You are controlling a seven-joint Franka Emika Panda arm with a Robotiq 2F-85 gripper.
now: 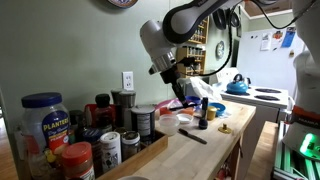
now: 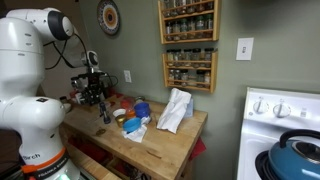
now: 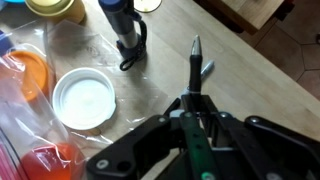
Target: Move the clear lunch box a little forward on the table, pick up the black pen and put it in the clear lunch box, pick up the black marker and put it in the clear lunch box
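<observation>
In the wrist view my gripper is shut on the black pen. The pen sticks out past the fingertips and a second marker lies behind it on the wooden table. The clear lunch box is a whitish round tub seen from above, to the left of the pen and apart from it. It also shows in an exterior view. In that exterior view the gripper hangs above the table over the tub area. A thin black stick, probably the black marker, lies on the table in front of the tub.
A dark upright cylinder with a black loop at its foot stands beyond the tub. Orange lids and clear plastic wrap lie at the left. Jars crowd one table end. A white bag and a stove are nearby.
</observation>
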